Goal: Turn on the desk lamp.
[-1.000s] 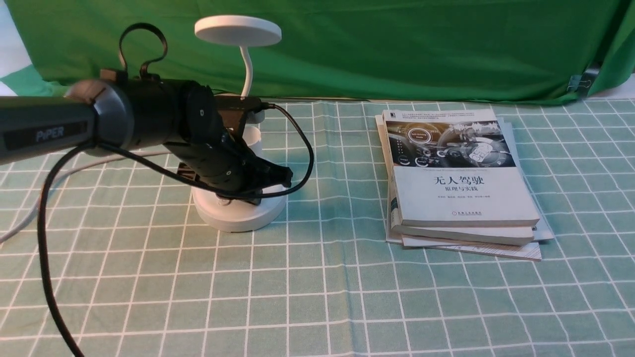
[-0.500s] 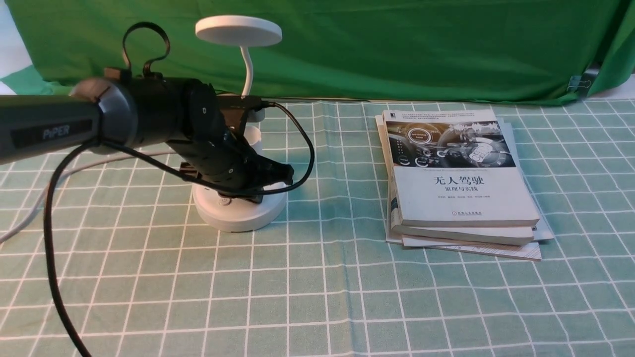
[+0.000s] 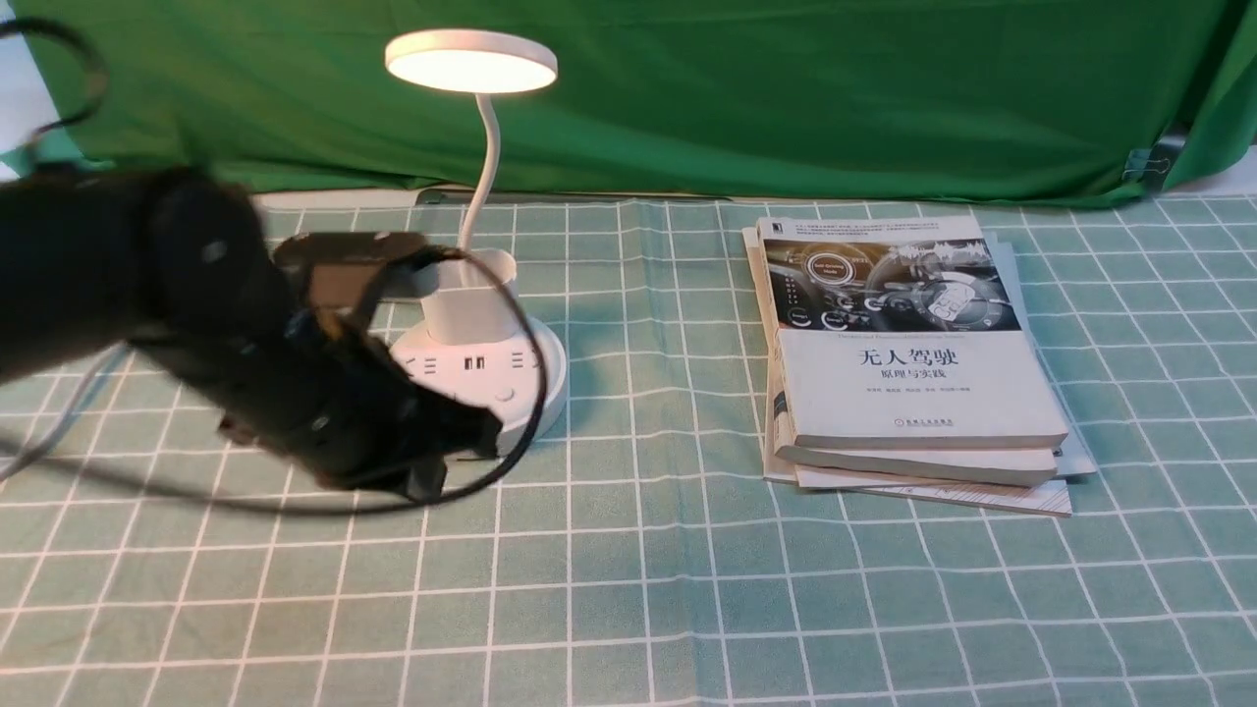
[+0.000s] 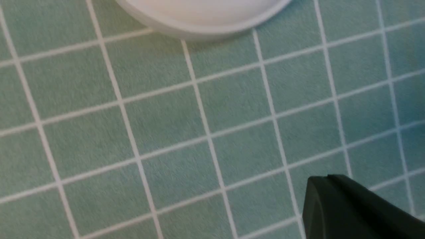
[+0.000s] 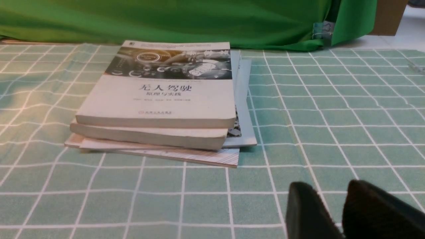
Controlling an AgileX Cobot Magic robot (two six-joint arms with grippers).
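Left arm blurred, low over the green checked surface (image 3: 628, 589). The left pincer (image 3: 479, 437) sits just at the near-left rim of the lamp base (image 3: 525, 378). In the left wrist view only one dark finger (image 4: 348, 209) shows, clear of the base rim (image 4: 199, 20), so I cannot tell whether the jaws are spread or together.

Lamp (image 3: 481, 309) stands left of centre, toward the far side of the surface. Long axis is upright. Thin neck (image 3: 485, 167) rises with a slight curve. Flat disc head (image 3: 471, 61) is on top, level, lit, facing down. Sockets on the base face the camera.

Books (image 3: 908, 353) stacked on the right, well apart from the lamp.

Right pincer (image 5: 338, 205) low over the surface, near the books (image 5: 159, 99), pressed together, holding nothing.
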